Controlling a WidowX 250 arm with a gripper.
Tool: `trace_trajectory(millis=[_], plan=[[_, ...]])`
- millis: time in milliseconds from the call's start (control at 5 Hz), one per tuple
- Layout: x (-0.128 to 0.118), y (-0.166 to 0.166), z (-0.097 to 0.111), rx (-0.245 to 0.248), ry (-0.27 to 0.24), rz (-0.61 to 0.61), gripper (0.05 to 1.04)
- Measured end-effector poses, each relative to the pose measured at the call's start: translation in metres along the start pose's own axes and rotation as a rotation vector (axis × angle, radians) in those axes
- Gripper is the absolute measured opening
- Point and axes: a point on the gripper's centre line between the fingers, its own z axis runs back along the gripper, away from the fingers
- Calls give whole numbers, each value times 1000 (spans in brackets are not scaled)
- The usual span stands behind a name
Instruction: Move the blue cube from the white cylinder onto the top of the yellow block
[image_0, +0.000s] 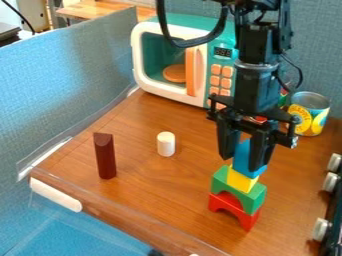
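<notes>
- Camera view: black two-finger gripper (241, 162) over the stack, fingers a block's width apart, closed on the blue toy block (242, 151)!
- Right beneath: yellow block (240, 181), green arched block (250, 198), red arched block (249, 219).
- Off towards the left, white cylindrical block (165, 144), then dark-red upright block (105, 159), both standing.

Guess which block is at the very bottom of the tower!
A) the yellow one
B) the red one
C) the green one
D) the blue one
B: the red arch is lowest, with the green arch on it, then the yellow block, and the blue block on top, in the pincer.
</notes>
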Motion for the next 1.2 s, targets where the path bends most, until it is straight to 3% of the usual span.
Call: trace_trajectory(millis=[800, 1000, 1200], plan=[[6, 7, 0, -20, -5, 16, 535], [5, 9, 1, -23, 1, 24, 601], [3, 9, 1, -33, 9, 15, 894]])
